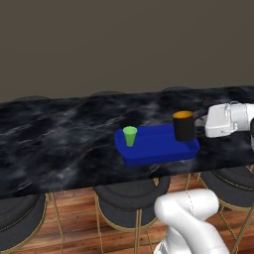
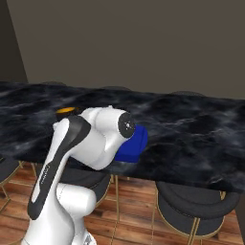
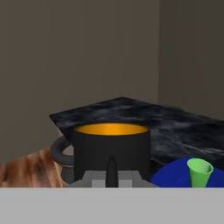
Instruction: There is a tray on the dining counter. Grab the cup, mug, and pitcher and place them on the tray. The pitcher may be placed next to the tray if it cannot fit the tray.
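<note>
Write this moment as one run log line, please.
gripper: shut on mug | mug: at tray's right end | cup: upright on tray

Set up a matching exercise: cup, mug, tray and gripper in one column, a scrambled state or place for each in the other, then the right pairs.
Things:
1. cup
2. mug
3. tray
4. gripper

States:
A. bright blue, lying on the black marble dining counter
B. black with an orange inside, at the tray's right end
C. shut at the mug's handle side
D. green, standing upright at the tray's left end

Pairs: 1-D, 2-B, 3-A, 4-C
</note>
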Motion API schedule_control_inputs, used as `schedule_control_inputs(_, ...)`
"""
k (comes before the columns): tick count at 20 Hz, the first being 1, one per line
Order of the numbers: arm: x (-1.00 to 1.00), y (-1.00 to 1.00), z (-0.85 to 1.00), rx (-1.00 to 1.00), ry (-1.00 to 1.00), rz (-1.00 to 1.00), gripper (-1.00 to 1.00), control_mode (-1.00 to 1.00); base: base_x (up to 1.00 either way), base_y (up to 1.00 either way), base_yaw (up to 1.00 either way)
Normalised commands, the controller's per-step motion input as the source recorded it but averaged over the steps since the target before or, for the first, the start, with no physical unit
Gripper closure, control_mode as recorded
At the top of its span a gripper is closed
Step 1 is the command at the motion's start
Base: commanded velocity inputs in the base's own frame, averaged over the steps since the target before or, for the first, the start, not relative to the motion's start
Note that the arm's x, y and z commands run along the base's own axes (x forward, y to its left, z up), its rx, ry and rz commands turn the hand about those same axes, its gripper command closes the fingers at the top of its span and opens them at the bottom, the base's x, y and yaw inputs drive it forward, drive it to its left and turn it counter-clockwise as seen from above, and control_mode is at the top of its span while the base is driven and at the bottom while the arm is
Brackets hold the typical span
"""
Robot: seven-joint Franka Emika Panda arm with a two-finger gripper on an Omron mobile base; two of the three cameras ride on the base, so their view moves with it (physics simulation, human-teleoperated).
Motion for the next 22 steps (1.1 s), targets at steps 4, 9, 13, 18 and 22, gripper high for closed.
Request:
schedule_control_inputs(4,0.3,0.0,-0.27,0.01,0.0,0.12,1.0,-1.0,0.0,0.0,0.0)
schedule_control_inputs(9,0.35,0.0,-0.26,0.02,0.0,0.11,1.0,-1.0,0.0,0.0,0.0)
schedule_control_inputs(13,0.43,0.0,-0.25,0.01,0.0,0.1,1.0,-1.0,0.0,0.0,0.0)
schedule_control_inputs(18,0.38,-0.06,-0.3,0.01,0.0,0.12,1.0,-1.0,0.0,0.0,0.0)
schedule_control_inputs(22,0.3,-0.09,-0.21,0.04,0.0,0.12,1.0,-1.0,0.0,0.0,0.0)
